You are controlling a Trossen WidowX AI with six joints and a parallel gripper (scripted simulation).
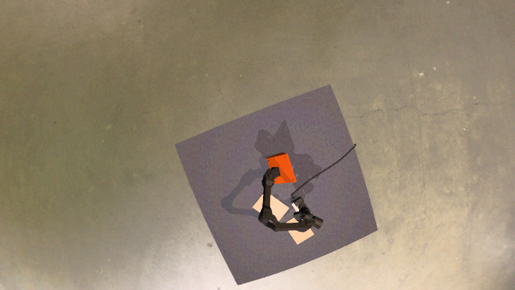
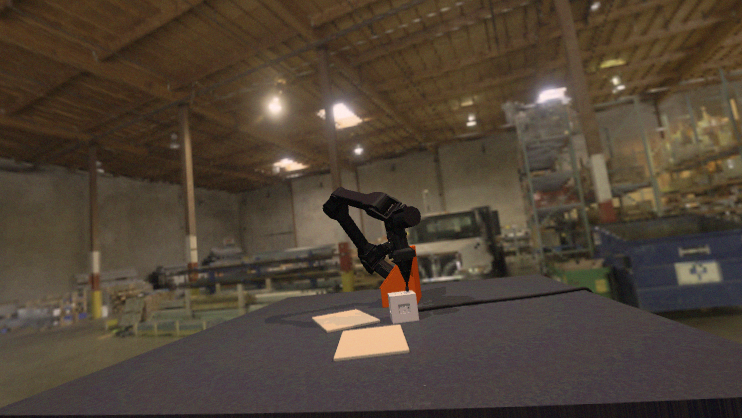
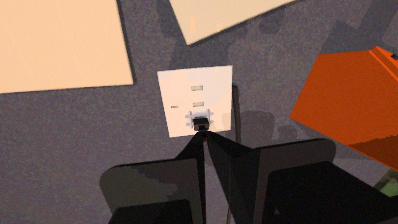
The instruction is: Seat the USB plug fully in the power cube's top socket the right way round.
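Note:
The white power cube (image 1: 295, 207) (image 2: 394, 314) (image 3: 215, 80) stands upright on the table, its top face showing in the wrist view. Two slots and a small mark show on that face. The small black USB plug (image 3: 201, 124) is at a pale metal-edged socket near the top face's edge closest to my fingers. Its depth and which way round it sits cannot be told. My gripper (image 2: 407, 289) (image 3: 203, 136) is shut on the plug, pointing down just above the cube. The fingertips hide part of the plug.
An orange bracket (image 1: 285, 167) (image 2: 393, 291) (image 3: 345, 95) stands at the arm's base. Two flat beige plates (image 1: 279, 207) (image 1: 301, 236) (image 2: 345, 319) (image 2: 371, 343) (image 3: 60, 45) (image 3: 220, 17) lie near the cube. A black cable (image 1: 312, 177) (image 2: 498, 299) (image 3: 237, 112) runs from beside the cube to the table edge.

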